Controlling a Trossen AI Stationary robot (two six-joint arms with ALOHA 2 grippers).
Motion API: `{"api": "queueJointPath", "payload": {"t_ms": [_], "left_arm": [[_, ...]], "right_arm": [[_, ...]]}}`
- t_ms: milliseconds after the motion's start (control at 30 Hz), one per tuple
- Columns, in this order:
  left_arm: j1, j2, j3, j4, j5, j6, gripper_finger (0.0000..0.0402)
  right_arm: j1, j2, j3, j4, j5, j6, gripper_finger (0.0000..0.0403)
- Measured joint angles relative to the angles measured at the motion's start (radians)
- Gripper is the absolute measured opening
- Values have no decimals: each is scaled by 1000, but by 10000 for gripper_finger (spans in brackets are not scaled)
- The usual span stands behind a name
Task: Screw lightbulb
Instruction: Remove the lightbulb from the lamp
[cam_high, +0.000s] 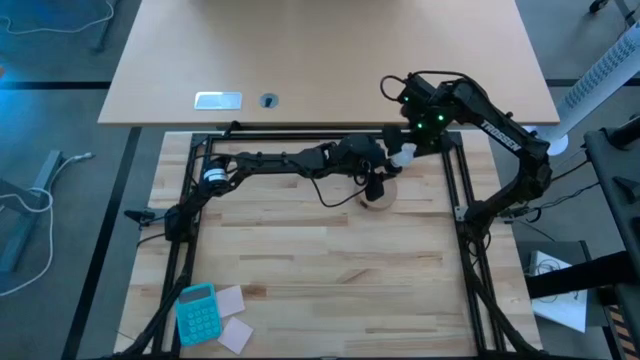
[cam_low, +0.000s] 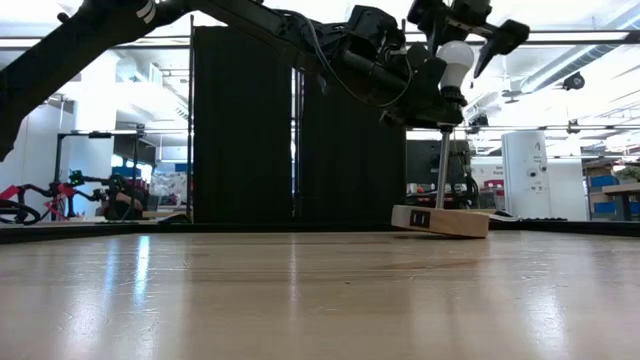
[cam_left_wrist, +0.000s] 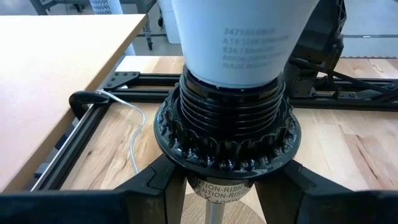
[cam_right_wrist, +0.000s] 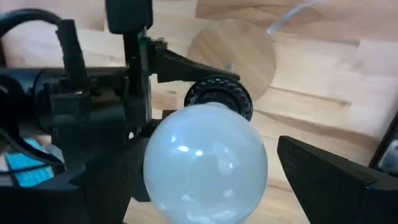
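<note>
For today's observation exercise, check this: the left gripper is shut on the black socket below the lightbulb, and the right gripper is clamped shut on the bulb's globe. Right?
Not quite. The right gripper is open: the right wrist view shows its fingers standing apart from the lightbulb. The left gripper is indeed shut on the black socket.

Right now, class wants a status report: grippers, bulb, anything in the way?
Left gripper shut on black socket. Right gripper open around lightbulb, not gripping. Bulb seated in socket. Nothing in the way.

White lightbulb (cam_low: 455, 60) upright in socket (cam_left_wrist: 227, 134)
</note>
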Motion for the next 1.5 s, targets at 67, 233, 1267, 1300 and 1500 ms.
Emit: {"api": "queueJointPath", "payload": {"t_ms": [67, 233, 1267, 1300, 1500], "left_arm": [[0, 0, 0, 0, -6, 0, 145], [0, 0, 0, 2, -34, -1, 145], [-6, 0, -1, 3, -97, -12, 145], [-6, 0, -1, 3, -97, -12, 145], [-7, 0, -1, 2, -96, -16, 145]], "right_arm": [[0, 0, 0, -4, 18, 48, 366], [-1, 0, -1, 12, 17, 184, 366], [5, 3, -1, 32, 66, 515, 237], [5, 3, -1, 32, 64, 486, 240], [5, 3, -2, 32, 43, 400, 270]]}}
